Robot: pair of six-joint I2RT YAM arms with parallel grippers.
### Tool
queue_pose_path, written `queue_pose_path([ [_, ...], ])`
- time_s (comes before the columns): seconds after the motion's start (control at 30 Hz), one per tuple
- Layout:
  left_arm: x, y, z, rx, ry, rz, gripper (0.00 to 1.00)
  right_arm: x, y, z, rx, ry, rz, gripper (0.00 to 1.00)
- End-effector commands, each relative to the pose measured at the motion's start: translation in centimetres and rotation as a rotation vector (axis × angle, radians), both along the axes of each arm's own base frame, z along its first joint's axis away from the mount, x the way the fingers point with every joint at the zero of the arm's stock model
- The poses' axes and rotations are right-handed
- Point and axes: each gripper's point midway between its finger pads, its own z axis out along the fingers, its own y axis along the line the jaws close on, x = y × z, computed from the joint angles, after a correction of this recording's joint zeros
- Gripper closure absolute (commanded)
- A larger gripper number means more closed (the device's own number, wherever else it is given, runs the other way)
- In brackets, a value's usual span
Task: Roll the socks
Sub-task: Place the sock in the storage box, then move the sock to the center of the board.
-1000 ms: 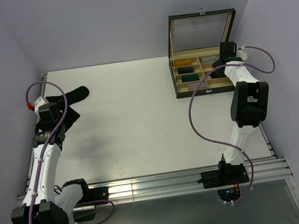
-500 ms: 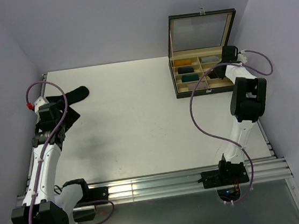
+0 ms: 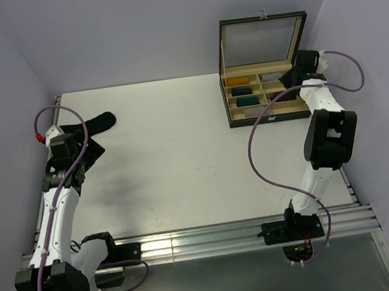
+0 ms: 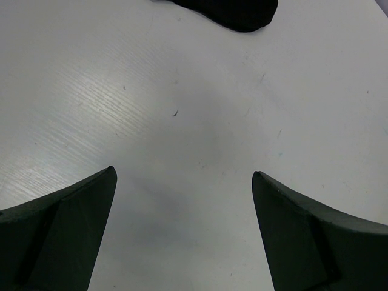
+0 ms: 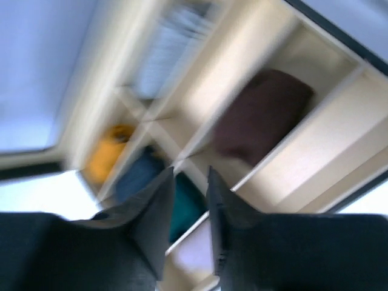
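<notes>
A black sock (image 3: 100, 121) lies flat at the table's far left; its toe shows at the top of the left wrist view (image 4: 236, 12). My left gripper (image 3: 79, 150) hovers just near of it, wide open (image 4: 183, 173) over bare table with nothing between its fingers. My right gripper (image 3: 291, 77) hangs over the right side of the compartment box (image 3: 234, 121). Its jaws (image 5: 190, 173) stand a little apart and hold nothing. A dark brown soft bundle (image 5: 260, 115), blurred, lies in one compartment ahead of them.
The box's glass lid (image 3: 263, 39) stands upright behind it. Mustard (image 3: 238, 81), dark blue (image 3: 241, 91) and teal (image 3: 247, 101) rolled bundles fill the left compartments. Purple walls close in on the left, back and right. An aluminium rail (image 3: 191, 240) runs along the near edge.
The right gripper has risen a little, still over the box's right compartments. The left arm and the black sock have not moved.
</notes>
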Motion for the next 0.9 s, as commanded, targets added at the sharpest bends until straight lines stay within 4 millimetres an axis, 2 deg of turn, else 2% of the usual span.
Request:
queue_pose_path([
  [0.0,0.4,-0.3,1.2,-0.016,-0.061,-0.008,0.01,-1.2,1.7,10.8,-0.099,-0.198,0.079,0.62],
  [0.03,0.4,-0.3,1.1,-0.017,-0.059,-0.009,0.01,-2.5,2.0,13.5,-0.134,-0.239,0.094,0.59],
  [0.07,0.4,-0.3,1.2,-0.019,-0.061,-0.010,0.00,-3.5,2.6,14.9,-0.155,-0.262,0.107,0.57],
  [0.1,0.4,-0.4,1.1,-0.025,-0.061,-0.007,0.01,-5.3,3.1,16.8,-0.186,-0.286,0.125,0.51],
  [0.13,0.4,-0.5,1.1,-0.030,-0.060,-0.011,0.00,-6.4,3.3,18.0,-0.202,-0.301,0.130,0.48],
  [0.2,0.6,-0.8,1.1,-0.050,-0.063,-0.012,0.01,-8.8,3.9,18.7,-0.220,-0.297,0.151,0.41],
  [0.23,0.7,-0.8,0.8,-0.060,-0.054,-0.011,0.01,-11.0,4.3,21.3,-0.251,-0.349,0.165,0.38],
  [0.3,1.1,-1.0,0.5,-0.090,-0.042,-0.005,0.01,-13.9,4.8,21.5,-0.274,-0.341,0.181,0.31],
  [0.33,1.2,-1.2,0.4,-0.101,-0.037,-0.005,0.00,-16.2,5.2,23.4,-0.291,-0.394,0.180,0.29],
  [0.37,1.4,-1.3,0.4,-0.121,-0.038,0.003,0.00,-17.6,5.7,22.8,-0.287,-0.394,0.194,0.27],
  [0.43,2.4,-1.5,0.7,-0.143,-0.037,0.008,0.00,-19.8,6.2,22.9,-0.290,-0.424,0.196,0.20],
  [0.47,3.0,-1.5,1.0,-0.159,-0.052,0.020,0.00,-21.9,7.2,23.1,-0.285,-0.469,0.222,0.16],
  [0.57,4.8,-1.2,1.0,-0.182,-0.041,0.053,0.01,-25.1,8.3,22.7,-0.280,-0.519,0.242,0.13],
  [0.7,8.6,0.2,1.3,-0.145,-0.040,0.100,0.01,-27.1,10.8,21.1,-0.247,-0.545,0.336,0.09],
  [0.83,12.6,1.7,1.7,-0.083,-0.050,0.123,0.02,-27.9,13.6,19.4,-0.207,-0.555,0.463,0.09],
  [0.87,13.7,2.5,2.8,-0.065,-0.074,0.150,0.01,-28.0,14.0,18.5,-0.194,-0.542,0.480,0.09],
])
